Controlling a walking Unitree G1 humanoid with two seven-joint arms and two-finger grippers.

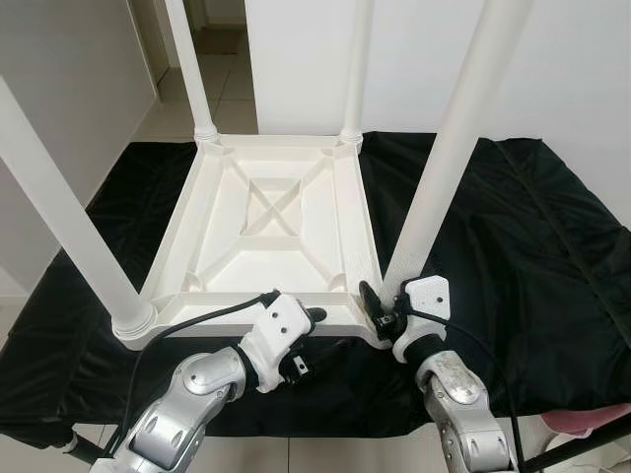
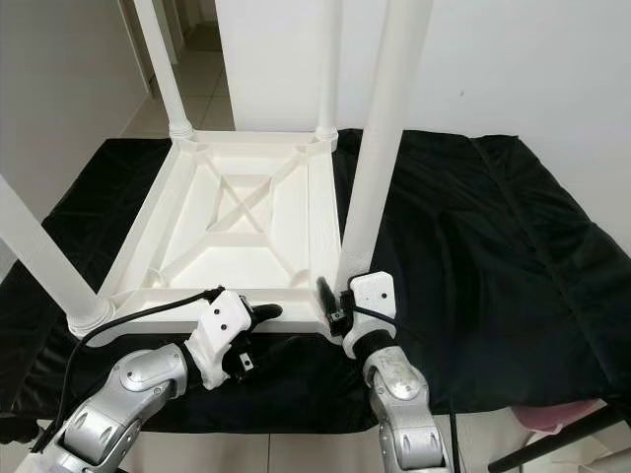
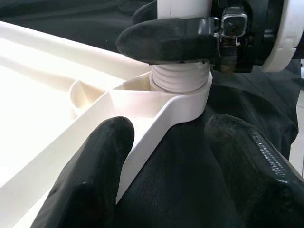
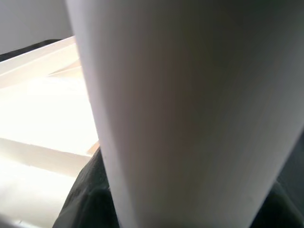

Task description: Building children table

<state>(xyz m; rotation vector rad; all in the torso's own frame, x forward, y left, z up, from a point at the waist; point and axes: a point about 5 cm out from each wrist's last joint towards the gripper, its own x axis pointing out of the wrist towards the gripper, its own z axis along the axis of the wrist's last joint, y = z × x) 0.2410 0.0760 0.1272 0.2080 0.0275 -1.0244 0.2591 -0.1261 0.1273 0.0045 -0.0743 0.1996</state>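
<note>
A white plastic children's table (image 1: 276, 227) lies upside down on a desk (image 1: 552, 256) covered with black cloth. Four white legs stand up from its corners: two far ones and a near left one (image 1: 69, 232) look seated in their sockets, while the near right leg (image 1: 449, 158) is the one being worked on.

The right gripper (image 1: 380, 307) is at the base of that near right leg, its black fingers closed around the leg just above the corner socket (image 3: 183, 90). In the left wrist view the leg's screw thread (image 3: 179, 78) shows between the gripper and the socket, so the leg is not fully home; I judge it partly screwed in.

The left gripper (image 1: 301, 330) is at the near edge of the table frame, just beside the same corner. Its jaws are open, one finger (image 3: 90, 175) resting against the white rim and the other over the black cloth, holding nothing.

The step in hand looks like fastening the last leg. The next move calls for turning the leg further into the socket until the thread disappears, keeping it upright so it does not cross-thread, while the left gripper steadies the frame against the twist. After that, the table would need flipping onto its legs.
</note>
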